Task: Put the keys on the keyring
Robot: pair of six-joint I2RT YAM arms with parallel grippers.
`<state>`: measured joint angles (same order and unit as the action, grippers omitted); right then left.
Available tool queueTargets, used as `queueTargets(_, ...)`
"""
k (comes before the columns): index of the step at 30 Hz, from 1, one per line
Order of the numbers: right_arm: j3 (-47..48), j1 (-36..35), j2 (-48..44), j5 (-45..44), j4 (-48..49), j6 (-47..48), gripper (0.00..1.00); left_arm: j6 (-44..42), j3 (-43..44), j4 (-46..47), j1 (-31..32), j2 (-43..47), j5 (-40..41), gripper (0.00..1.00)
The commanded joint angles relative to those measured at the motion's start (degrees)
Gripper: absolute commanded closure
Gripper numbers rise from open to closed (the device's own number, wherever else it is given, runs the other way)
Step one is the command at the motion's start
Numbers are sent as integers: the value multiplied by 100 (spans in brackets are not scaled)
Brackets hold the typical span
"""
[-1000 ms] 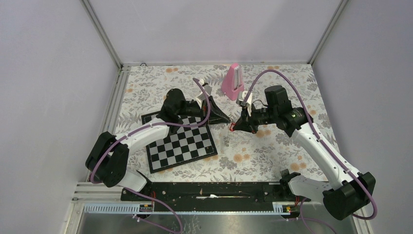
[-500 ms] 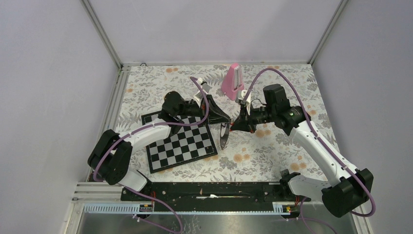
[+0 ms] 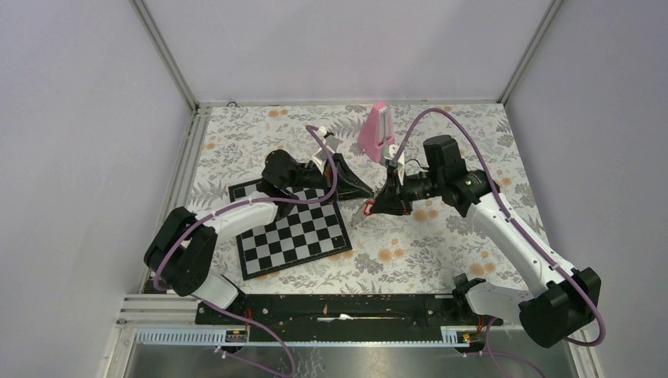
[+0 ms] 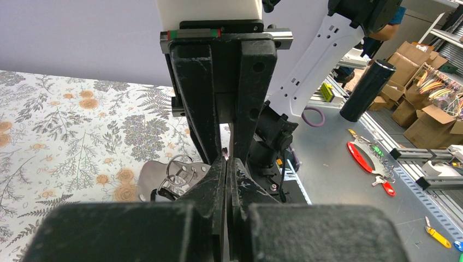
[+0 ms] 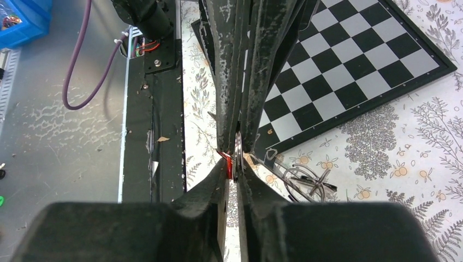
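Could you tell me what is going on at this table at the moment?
Two robot arms meet tip to tip over the floral tablecloth, beside a black-and-white chessboard, with a tall pink metronome standing behind. The right gripper is pinched on a small red-headed key, with a thin silver metal piece beside it in the jaws. The left gripper is shut close by; what it pinches is too small to tell. Thin wire loops show near the tips.
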<state>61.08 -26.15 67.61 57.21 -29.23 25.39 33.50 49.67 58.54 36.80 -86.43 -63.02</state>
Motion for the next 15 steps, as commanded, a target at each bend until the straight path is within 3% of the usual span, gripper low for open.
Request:
queueTargets(1, 7, -65, -152, -37, 60, -6, 78, -45, -65, 533, 21, 54, -68, 100)
queueTargets(9, -49, 14, -793, -683, -56, 226, 59, -108, -115, 514, 13, 168, -115, 100)
queueTargets(15, 64, 66, -877, -731, -153, 309, 53, 82, -98, 725, 20, 101, -196, 100)
